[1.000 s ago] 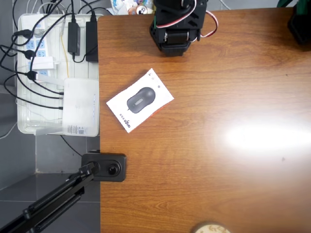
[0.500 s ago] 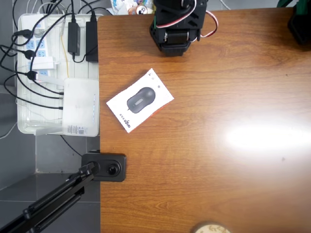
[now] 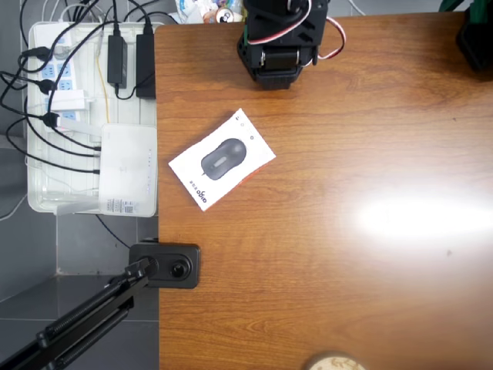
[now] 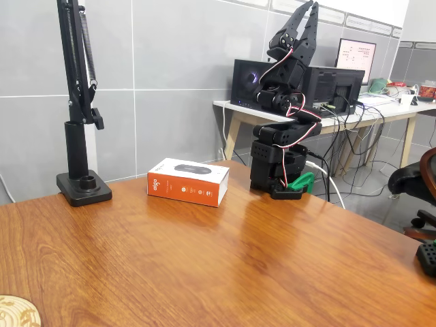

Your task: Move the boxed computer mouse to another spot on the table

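Observation:
The boxed computer mouse (image 3: 222, 159) lies flat on the table (image 3: 347, 293), turned diagonally near the left edge in the overhead view. In the fixed view the box (image 4: 187, 181) shows its orange-red side and rests left of the black arm's base (image 4: 276, 163). The arm (image 3: 277, 35) stands folded at the table's far edge. Its gripper (image 4: 306, 9) points straight up, high above the table and well away from the box. The fingers are open with nothing between them.
A white tray (image 3: 38, 202) with power strips, cables and a plain white router box (image 3: 127, 168) sits off the table's left edge. A black clamp stand (image 3: 166, 264) (image 4: 82, 185) grips that edge. A round wooden coaster (image 3: 333, 362) lies at the near edge.

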